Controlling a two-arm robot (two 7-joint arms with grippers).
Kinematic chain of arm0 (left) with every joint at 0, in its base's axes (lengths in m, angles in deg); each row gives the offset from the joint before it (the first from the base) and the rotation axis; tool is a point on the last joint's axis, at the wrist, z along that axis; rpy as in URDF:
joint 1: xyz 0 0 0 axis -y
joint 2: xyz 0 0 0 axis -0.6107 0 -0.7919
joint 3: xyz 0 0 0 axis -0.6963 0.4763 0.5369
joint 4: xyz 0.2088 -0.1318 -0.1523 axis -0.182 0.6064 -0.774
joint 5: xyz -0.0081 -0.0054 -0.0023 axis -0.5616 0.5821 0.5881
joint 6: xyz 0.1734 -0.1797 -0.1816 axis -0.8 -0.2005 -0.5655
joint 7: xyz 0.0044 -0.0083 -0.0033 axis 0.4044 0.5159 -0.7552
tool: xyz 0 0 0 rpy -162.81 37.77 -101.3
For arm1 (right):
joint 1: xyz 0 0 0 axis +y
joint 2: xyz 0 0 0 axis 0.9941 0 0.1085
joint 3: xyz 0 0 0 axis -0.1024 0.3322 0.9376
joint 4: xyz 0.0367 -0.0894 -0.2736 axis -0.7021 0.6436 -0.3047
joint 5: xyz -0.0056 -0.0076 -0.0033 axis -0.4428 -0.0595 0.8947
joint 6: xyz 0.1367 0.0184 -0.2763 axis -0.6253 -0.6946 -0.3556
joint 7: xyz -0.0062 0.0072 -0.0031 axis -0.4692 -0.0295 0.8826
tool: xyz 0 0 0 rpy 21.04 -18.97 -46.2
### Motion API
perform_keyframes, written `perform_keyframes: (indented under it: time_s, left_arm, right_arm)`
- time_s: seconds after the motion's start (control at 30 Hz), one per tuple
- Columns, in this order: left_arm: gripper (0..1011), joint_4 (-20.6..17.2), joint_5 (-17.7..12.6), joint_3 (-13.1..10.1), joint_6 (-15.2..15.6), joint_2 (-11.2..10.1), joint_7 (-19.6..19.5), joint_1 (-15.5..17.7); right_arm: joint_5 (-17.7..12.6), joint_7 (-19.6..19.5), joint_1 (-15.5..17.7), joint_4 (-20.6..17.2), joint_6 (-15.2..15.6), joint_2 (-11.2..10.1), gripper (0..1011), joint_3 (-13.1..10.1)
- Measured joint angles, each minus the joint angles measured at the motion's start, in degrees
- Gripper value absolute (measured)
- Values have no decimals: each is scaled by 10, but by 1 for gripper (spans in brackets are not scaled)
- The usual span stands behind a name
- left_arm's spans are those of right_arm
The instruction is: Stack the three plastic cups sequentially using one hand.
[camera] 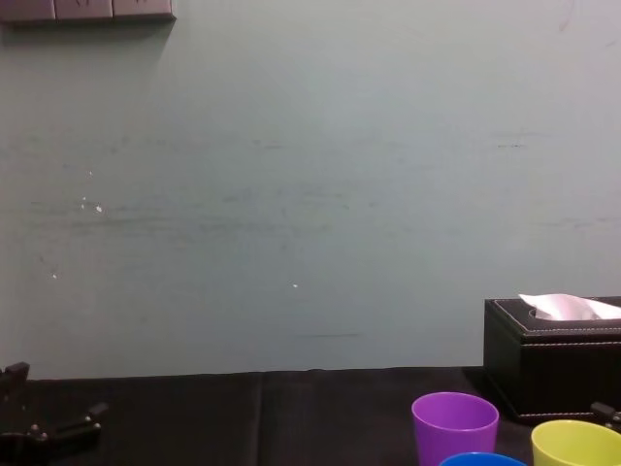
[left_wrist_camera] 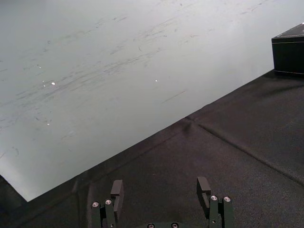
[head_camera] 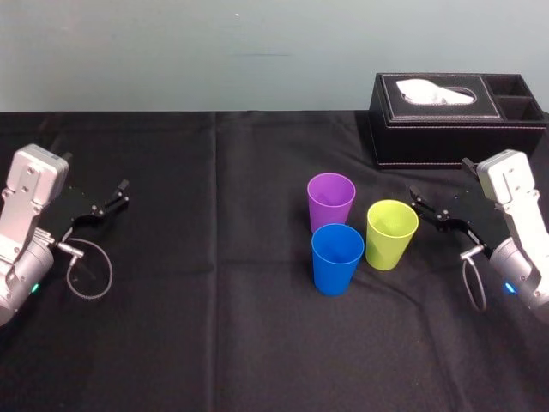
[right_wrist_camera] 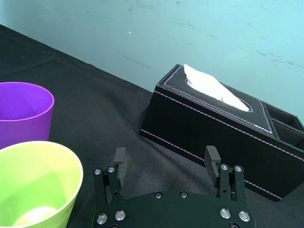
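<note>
Purple cup (head_camera: 330, 199), yellow-green cup (head_camera: 391, 233) and blue cup (head_camera: 336, 257) cluster upright on the tabletop (head_camera: 214, 300). Right end effector (right_wrist_camera: 166, 156) wide beside the yellow-green; left end effector (left_wrist_camera: 160, 185) wide, far left.

We can read no text, label, brand, number or sign on anything here. The purple cup (head_camera: 330, 199), the yellow-green cup (head_camera: 391, 232) at its 4 o'clock and the blue cup (head_camera: 337, 256) at its 6 o'clock have plain walls, and the black tissue box (head_camera: 455, 129) at their 1 o'clock bears only pale stitching.
</note>
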Motion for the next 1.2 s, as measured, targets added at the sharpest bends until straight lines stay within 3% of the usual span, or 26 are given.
perform_keyframes:
  time_s: [1.2]
  left_arm:
    - [1011,0,0,0,0,0,0,0]
  right_arm:
    - [0,0,0,0,0,0,1004,0]
